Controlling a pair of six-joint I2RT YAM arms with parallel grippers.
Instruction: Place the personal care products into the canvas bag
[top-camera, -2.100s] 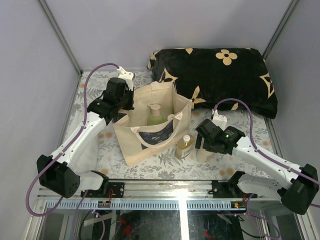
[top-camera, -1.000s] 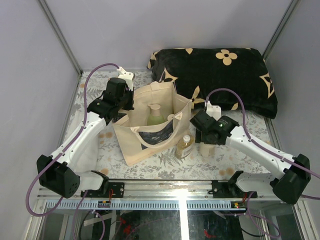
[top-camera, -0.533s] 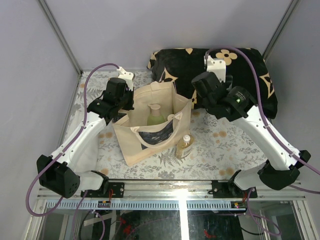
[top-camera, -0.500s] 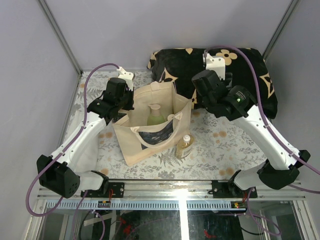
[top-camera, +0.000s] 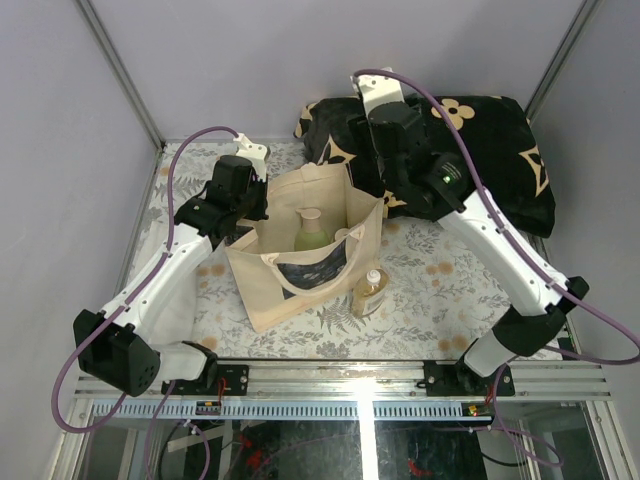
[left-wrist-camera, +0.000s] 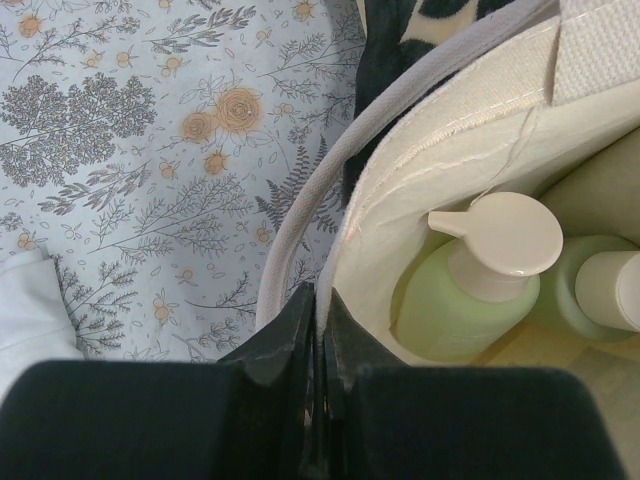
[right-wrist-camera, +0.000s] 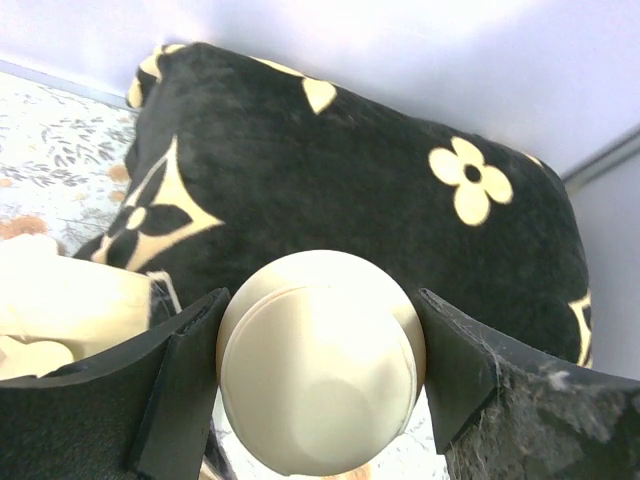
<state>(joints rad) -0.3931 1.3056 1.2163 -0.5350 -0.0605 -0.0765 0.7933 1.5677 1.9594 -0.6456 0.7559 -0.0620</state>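
Note:
The beige canvas bag (top-camera: 300, 270) stands open mid-table, navy panel facing front. My left gripper (top-camera: 247, 213) is shut on its back-left rim (left-wrist-camera: 345, 215). Inside stand an olive-green bottle (top-camera: 311, 233) with a pale cap (left-wrist-camera: 495, 245) and a second one (left-wrist-camera: 600, 290) beside it. My right gripper (top-camera: 372, 172) is raised over the bag's back-right corner, in front of the cushion. It is shut on the cream wide-capped bottle (right-wrist-camera: 320, 375), which is hidden in the top view. The amber-yellow bottle (top-camera: 369, 291) stands on the table against the bag's front-right side.
The black cushion with cream flowers (top-camera: 450, 150) lies at the back right and fills the right wrist view (right-wrist-camera: 350, 190). The floral tablecloth (top-camera: 440, 290) covers the table. Grey walls with metal posts close in the left, back and right.
My right arm has lifted the cream bottle off the table right of the bag. It has swung up and back-left over the bag's rear corner. The left arm has not moved.

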